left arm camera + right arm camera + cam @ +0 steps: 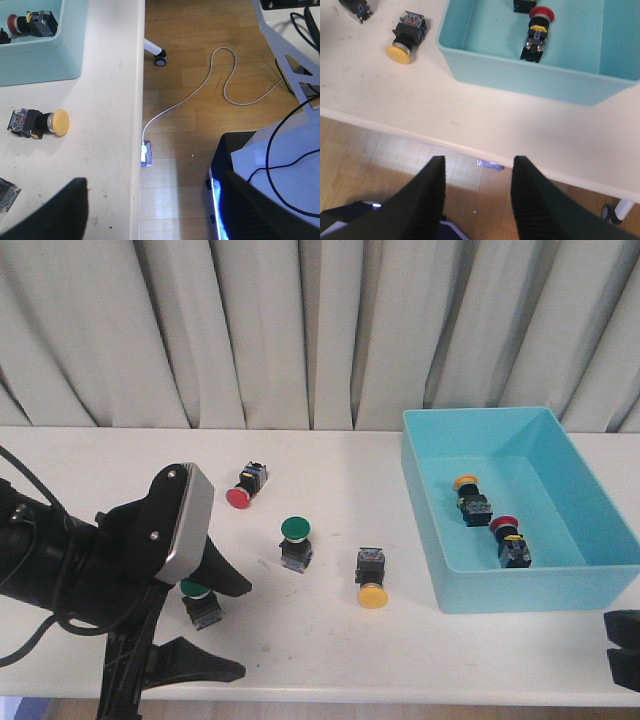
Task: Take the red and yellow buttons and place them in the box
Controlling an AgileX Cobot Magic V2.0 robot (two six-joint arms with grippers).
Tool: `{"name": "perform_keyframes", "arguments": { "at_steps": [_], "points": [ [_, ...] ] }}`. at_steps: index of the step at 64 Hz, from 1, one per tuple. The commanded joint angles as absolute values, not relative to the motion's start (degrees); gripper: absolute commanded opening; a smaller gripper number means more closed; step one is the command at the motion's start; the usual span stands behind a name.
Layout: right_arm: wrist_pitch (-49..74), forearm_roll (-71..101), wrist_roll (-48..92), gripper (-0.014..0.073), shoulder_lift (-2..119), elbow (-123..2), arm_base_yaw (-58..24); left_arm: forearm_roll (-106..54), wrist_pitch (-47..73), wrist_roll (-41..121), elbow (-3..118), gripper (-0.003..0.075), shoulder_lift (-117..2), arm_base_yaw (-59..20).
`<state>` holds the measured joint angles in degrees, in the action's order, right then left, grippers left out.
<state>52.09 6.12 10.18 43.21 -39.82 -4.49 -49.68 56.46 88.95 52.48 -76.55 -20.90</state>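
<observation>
We see the box (455, 575) as smooth turquoise plastic with a soft sheen on its walls; the yellow button (372, 595) on the table has a matt plastic cap, and its stubby black body shows small bright metal parts; the red button (238, 498) has a slightly glossy cap; the green button (295, 530) looks like smooth plastic too; the table (300, 640) is a smooth off-white top, faintly scuffed and smudged in the wrist views; the left gripper (150, 210) has matt black fingers, and its wrist carries a silver-grey housing, seemingly plastic; the right gripper (477, 192) shows ribbed matt black fingers (427, 195); the floor (200, 65) is varnished wood; the curtain (300, 330) is pale cloth in folds.
</observation>
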Motion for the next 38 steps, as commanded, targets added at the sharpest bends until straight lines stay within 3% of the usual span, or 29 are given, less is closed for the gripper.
{"name": "perform_keyframes", "arguments": {
  "at_steps": [1,17,23,38],
  "points": [
    [48.8,6.5,10.9,0.0209,42.4,-41.2,-4.3,-52.8,56.4,88.4,54.0,0.0402,-75.2,-21.1],
    [48.9,6.5,10.9,-0.0001,42.4,-41.2,-4.3,-52.8,56.4,88.3,54.0,0.0092,-75.2,-21.1],
    [48.9,6.5,10.9,-0.0008,42.4,-41.2,-4.3,-52.8,56.5,88.4,54.0,-0.0009,-75.2,-21.1],
    [51.1,6.5,10.2,-0.0008,42.4,-41.2,-4.2,-52.8,56.6,88.4,54.0,-0.0008,-75.2,-21.1]
  ]
}}
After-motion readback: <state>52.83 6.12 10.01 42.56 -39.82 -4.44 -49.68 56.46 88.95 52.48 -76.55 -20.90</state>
